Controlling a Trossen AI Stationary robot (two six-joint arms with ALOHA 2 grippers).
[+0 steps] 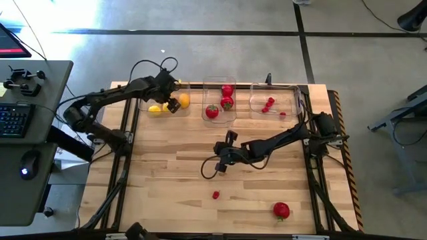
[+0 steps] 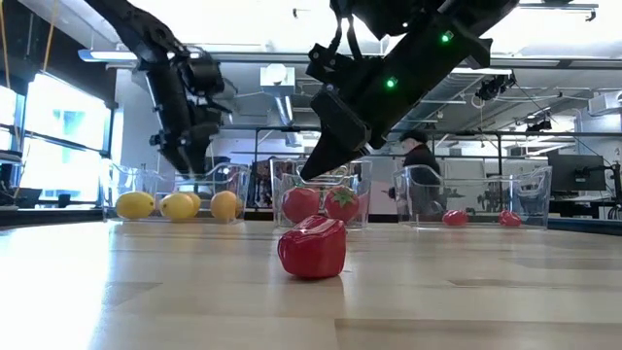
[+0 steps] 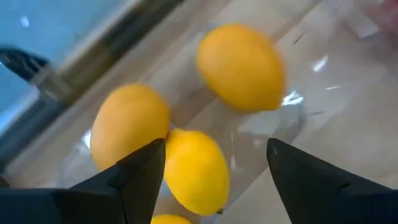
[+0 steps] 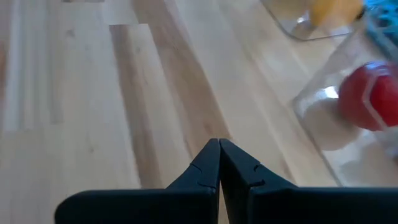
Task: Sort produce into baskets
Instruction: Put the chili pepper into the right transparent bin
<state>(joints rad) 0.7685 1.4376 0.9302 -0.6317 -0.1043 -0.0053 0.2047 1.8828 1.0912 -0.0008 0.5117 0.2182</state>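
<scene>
My left gripper [image 1: 171,103] is open above the left clear bin [image 1: 148,100], which holds yellow lemons [image 1: 155,109]. In the left wrist view its fingers [image 3: 214,168] stand on either side of one lemon [image 3: 194,169], with three more [image 3: 241,65] around it; I see no touch. My right gripper [image 1: 223,164] is shut and empty over the middle of the table, and it also shows in its wrist view [image 4: 219,162]. The middle bin [image 1: 220,81] holds round red fruits [image 1: 227,101]. The right bin [image 1: 293,100] holds small red berries [image 1: 268,104]. A small red berry [image 1: 215,195] and a green-topped red fruit [image 1: 281,211] lie on the table.
The three bins stand in a row along the table's far edge. The loose berry [image 2: 313,248] lies near the front edge, below and in front of my right gripper [image 2: 309,173]. Bare wood [image 1: 160,173] lies at the left and middle. A desk with a keyboard [image 1: 13,120] stands left of the table.
</scene>
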